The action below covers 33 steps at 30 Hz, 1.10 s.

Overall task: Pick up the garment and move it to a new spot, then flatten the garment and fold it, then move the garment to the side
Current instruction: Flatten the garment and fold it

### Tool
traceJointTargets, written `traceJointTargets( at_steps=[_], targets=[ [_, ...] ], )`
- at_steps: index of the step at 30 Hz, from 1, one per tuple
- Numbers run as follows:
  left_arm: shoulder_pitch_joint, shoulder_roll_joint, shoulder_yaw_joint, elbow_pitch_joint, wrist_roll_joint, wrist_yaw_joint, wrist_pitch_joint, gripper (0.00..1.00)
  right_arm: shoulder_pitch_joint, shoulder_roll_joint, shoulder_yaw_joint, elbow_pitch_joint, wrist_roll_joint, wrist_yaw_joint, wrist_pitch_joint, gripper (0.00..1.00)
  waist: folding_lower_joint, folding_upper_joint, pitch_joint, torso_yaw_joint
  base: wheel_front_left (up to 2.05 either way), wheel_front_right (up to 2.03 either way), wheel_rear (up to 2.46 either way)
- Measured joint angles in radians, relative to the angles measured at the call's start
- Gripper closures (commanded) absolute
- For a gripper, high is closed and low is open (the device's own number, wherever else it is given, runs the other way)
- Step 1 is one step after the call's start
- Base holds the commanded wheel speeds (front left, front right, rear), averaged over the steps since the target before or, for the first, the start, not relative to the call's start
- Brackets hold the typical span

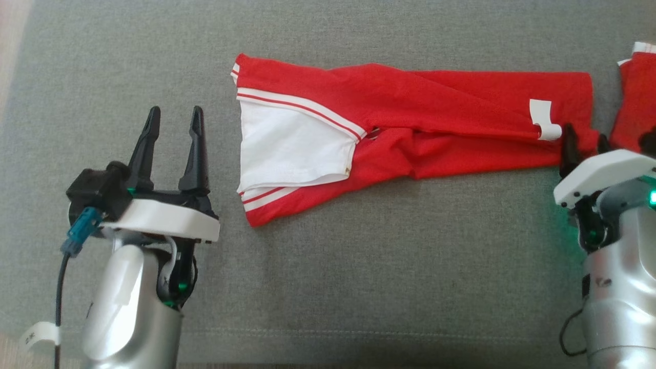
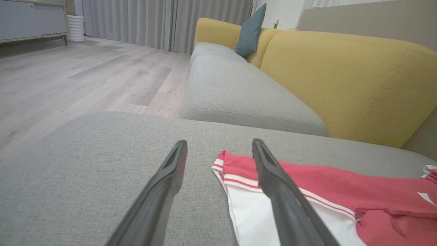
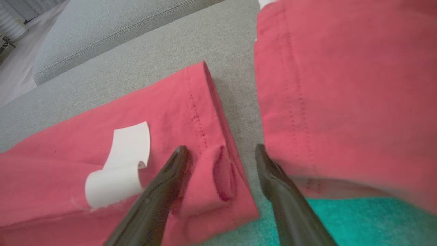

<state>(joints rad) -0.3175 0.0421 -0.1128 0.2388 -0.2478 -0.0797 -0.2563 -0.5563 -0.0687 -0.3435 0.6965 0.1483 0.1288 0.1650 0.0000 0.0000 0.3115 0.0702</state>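
The garment (image 1: 435,118) is red with a white striped panel and lies stretched left to right across the grey cushion (image 1: 359,287). My left gripper (image 1: 174,115) stands open on the cushion just left of the white panel, touching nothing; in the left wrist view the garment (image 2: 341,191) begins beside its right finger. My right gripper (image 1: 586,138) is open at the garment's right hem. In the right wrist view its fingers (image 3: 170,171) straddle a puckered hem corner (image 3: 222,171) without closing on it. A curled white label (image 3: 123,164) sits just left of them.
Another red part of the cloth (image 1: 638,102) lies past a narrow gap at the far right. A second grey seat (image 2: 239,92), a yellow backrest (image 2: 341,78) and a teal pillow (image 2: 251,30) lie beyond. Wooden floor (image 2: 68,78) is to the left.
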Motion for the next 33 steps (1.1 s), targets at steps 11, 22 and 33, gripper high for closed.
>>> traceJointTargets(
  at_steps=[11,22,33],
  targets=[
    [-0.010,-0.003,0.029,0.007,0.009,-0.009,0.000,0.00,-0.006,-0.004,-0.014,-0.047,0.010,0.000,0.029,1.00,0.0000,0.0000,0.000,-0.004,0.00,0.00,0.00],
    [-0.013,-0.005,0.031,0.009,0.009,-0.009,0.000,0.00,-0.048,-0.034,-0.148,-0.139,-0.012,0.000,0.005,1.00,0.0000,0.0000,-0.042,-0.006,0.00,0.00,0.00],
    [0.026,-0.006,0.029,0.015,0.009,-0.008,0.000,0.00,-0.012,0.007,0.063,-0.282,0.065,0.000,0.031,1.00,0.0000,0.0000,-0.103,-0.007,0.00,0.00,0.00]
  ],
)
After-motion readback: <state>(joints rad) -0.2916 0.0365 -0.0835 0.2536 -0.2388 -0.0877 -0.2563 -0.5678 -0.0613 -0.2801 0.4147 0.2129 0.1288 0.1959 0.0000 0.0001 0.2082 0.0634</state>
